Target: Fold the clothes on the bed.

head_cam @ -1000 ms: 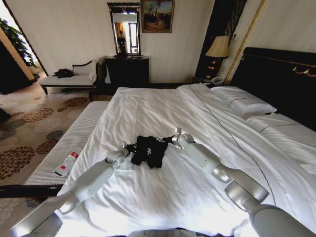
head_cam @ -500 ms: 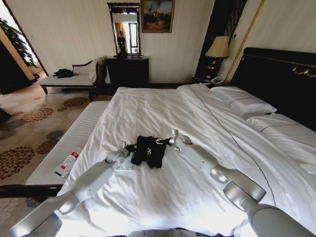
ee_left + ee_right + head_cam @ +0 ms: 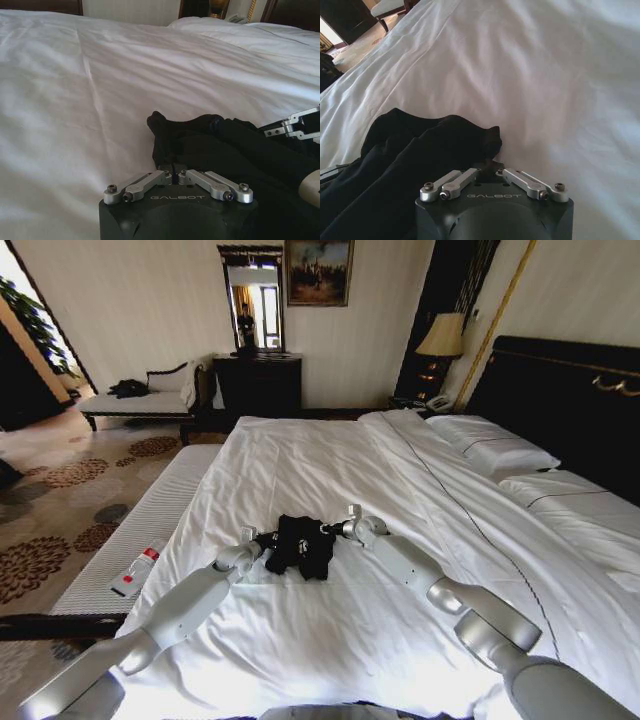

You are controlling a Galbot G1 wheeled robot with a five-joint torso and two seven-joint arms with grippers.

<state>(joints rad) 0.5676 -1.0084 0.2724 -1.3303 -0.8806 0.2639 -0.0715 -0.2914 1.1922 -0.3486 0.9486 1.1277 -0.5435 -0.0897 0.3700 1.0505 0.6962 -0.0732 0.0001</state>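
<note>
The clothes (image 3: 302,545), a black T-shirt, lie bunched in a small heap on the white bed (image 3: 330,460), held between both grippers. My left gripper (image 3: 266,539) sits at the heap's left edge. In the left wrist view that gripper (image 3: 173,172) is shut on a fold of the dark fabric (image 3: 225,145). At the heap's right edge is my right gripper (image 3: 327,530). The right wrist view shows it (image 3: 489,167) shut on the shirt's edge (image 3: 410,150). The lettering is partly hidden in the folds.
White pillows (image 3: 505,455) and a dark headboard (image 3: 570,400) are at the right. A pale padded bench (image 3: 150,530) runs along the bed's left side with a small bottle (image 3: 137,571) on it. Wide white sheet surrounds the shirt.
My right gripper has shifted slightly left and nearer me with the shirt's edge, bunching the fabric tighter. The left arm has not moved.
</note>
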